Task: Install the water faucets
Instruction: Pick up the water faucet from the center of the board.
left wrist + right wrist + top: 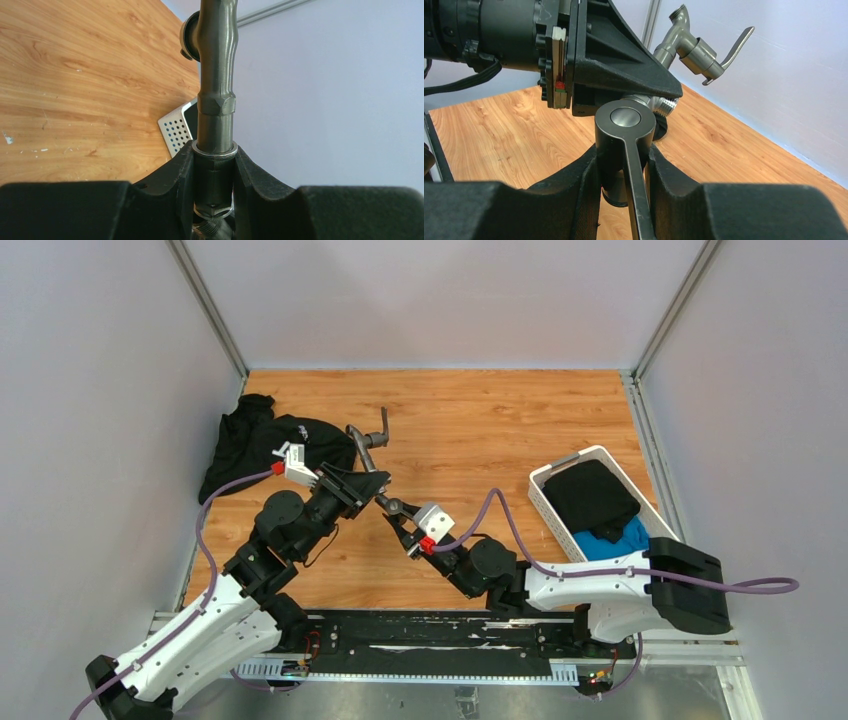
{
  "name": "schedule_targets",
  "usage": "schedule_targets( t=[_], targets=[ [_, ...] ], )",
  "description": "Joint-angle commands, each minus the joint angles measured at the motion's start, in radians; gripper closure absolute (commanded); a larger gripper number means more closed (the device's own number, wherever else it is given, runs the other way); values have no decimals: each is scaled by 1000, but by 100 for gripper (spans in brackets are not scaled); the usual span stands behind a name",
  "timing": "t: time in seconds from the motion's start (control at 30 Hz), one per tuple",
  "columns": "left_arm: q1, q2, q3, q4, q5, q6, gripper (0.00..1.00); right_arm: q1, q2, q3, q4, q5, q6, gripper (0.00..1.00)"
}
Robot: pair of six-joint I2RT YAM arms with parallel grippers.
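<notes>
The water faucets show as two dark-grey metal pieces held above the wooden table. My left gripper (368,478) (215,175) is shut on the pipe of the larger faucet body (366,438) (216,75). That body ends in a spout and a thin lever (696,47). Its threaded stub (666,105) pokes out below the left jaws. My right gripper (405,525) (624,170) is shut on a round valve piece with a flat lever handle (397,506) (625,125). The valve piece sits right beside the stub; I cannot tell whether they touch.
A black cloth garment (255,445) lies at the table's far left. A white perforated basket (545,505) (175,130) with dark and blue clothing stands at the right. Pale walls close in the table on three sides.
</notes>
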Motion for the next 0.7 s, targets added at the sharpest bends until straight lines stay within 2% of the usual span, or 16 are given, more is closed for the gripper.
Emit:
schedule_targets(
  t=[0.0, 0.27, 0.5, 0.67],
  targets=[
    [5, -19, 20, 39, -5, -1, 100, 4, -17, 33, 95, 19, 2, 100],
    [5, -18, 15, 55, 6, -4, 100, 4, -6, 38, 126, 93, -7, 100],
    [5, -34, 3, 55, 6, -14, 100, 4, 54, 20, 304, 215, -60, 100],
    [5, -40, -7, 61, 7, -21, 100, 4, 95, 28, 369, 249, -106, 100]
  ],
)
